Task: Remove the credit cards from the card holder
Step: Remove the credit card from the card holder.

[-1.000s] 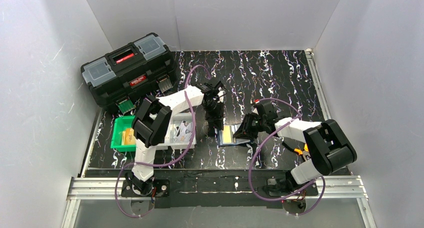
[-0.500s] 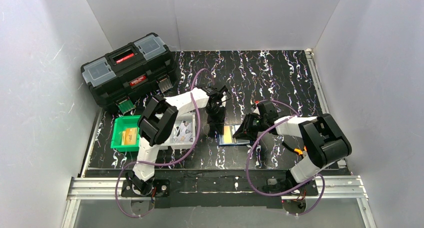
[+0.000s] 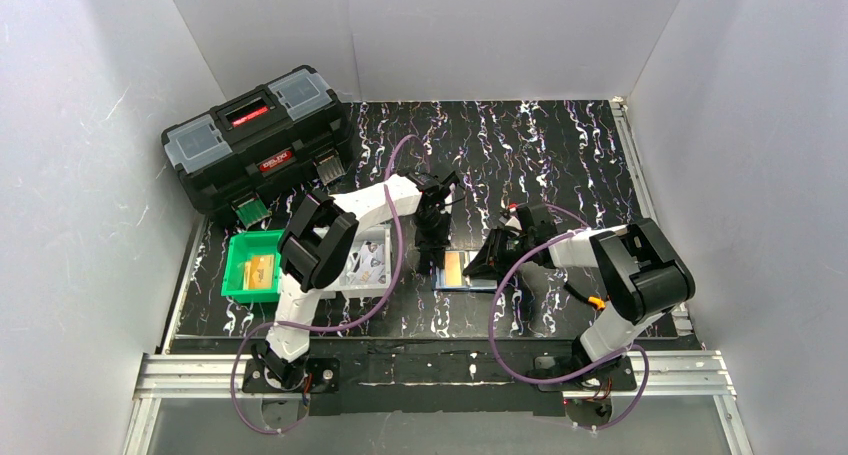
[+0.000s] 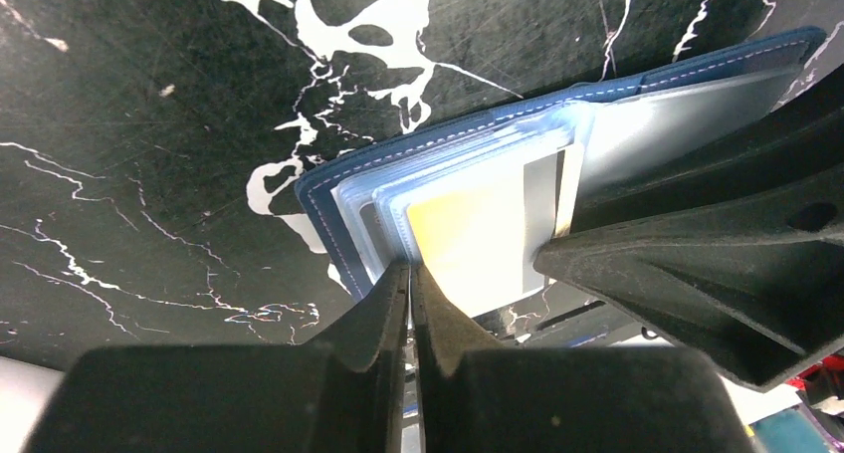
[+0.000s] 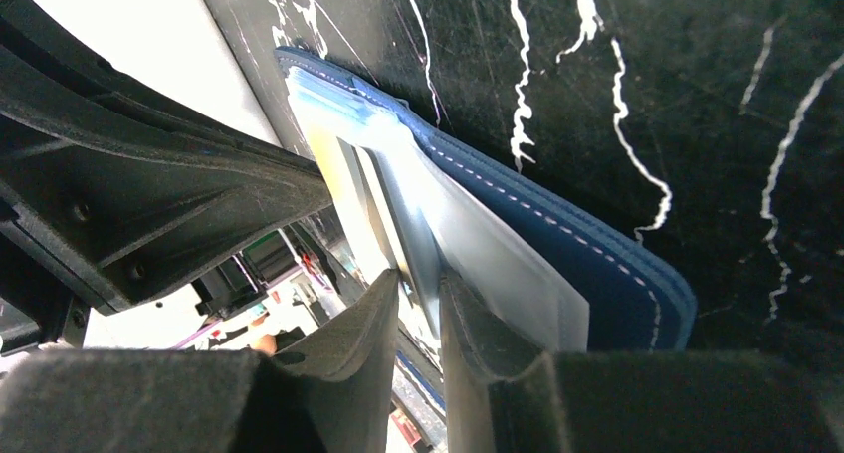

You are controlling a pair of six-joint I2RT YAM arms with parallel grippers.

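navy-blue and spread flat, the card holder (image 3: pixel 465 272) lies mid-table on the black marbled mat (image 3: pixel 540 155), between the two arms, with its long axis running left to right. a yellowish credit card (image 4: pixel 468 239) sits in its left half, showing through a clear sleeve (image 5: pixel 498 264).

the left gripper (image 4: pixel 408 266) reaches in from the far left with its fingers pinched tight at the card's left edge. whether a bit of sleeve is caught between them i cannot tell. the right gripper (image 5: pixel 418 274) is clamped on a pocket leaf in the holder's right half, pinning the wallet in place.

so the card lies just right of the left fingertips, and the way out looks to be rightward, toward the right arm's hold. the right arm is the one placed to draw it.

what crowds the move: the left gripper is just beside the card, and the sleeve may drag. a white tray (image 3: pixel 365 265) and a green bin (image 3: pixel 252 267) are to the left, and a toolbox (image 3: pixel 258 140) is well apart at far left.
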